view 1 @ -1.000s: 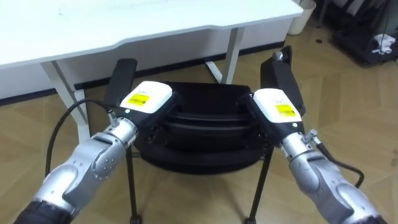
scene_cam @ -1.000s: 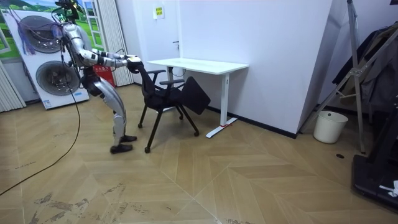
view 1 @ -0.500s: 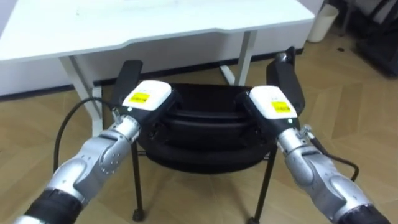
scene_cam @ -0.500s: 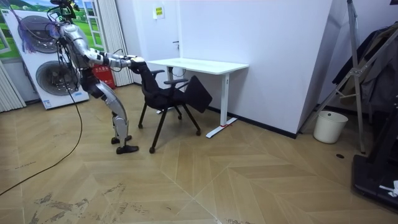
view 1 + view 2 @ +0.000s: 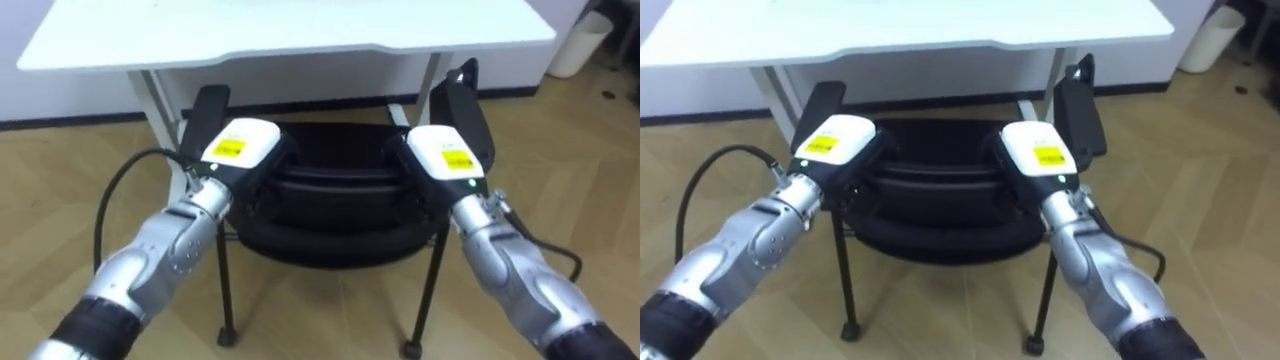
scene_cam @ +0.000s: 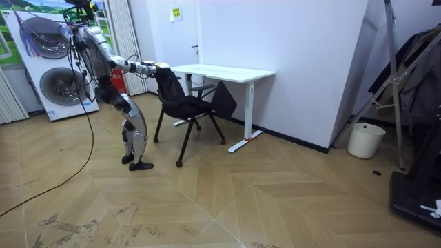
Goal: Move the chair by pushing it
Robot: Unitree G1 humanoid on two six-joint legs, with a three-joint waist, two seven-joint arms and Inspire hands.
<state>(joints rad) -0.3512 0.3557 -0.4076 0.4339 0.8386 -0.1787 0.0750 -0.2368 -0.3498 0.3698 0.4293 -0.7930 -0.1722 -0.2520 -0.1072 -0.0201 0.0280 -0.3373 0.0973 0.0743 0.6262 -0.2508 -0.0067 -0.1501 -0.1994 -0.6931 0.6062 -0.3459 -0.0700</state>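
A black chair (image 5: 335,190) with two armrests stands right before me, its back towards me and its seat facing the white desk (image 5: 300,30). My left hand (image 5: 240,148) rests on the left end of the backrest's top, my right hand (image 5: 445,155) on its right end. Both hands show their backs, each with a yellow sticker. In the room view I stand at the left of the chair (image 6: 182,103), leaning forward in mid-stride with both arms stretched out to its back. The chair's front reaches under the desk's (image 6: 220,71) edge.
The desk's legs (image 5: 158,105) stand on either side of the chair. A white bin (image 6: 363,140) stands by the wall at the room view's right, with a clothes rack (image 6: 413,83) beyond it. Stacked washing machines (image 6: 58,83) are behind me. Open wood floor lies around.
I have stepped forward, and the chair has slid towards the desk with both hands staying on its back. The desk now sits closer in the eye view.
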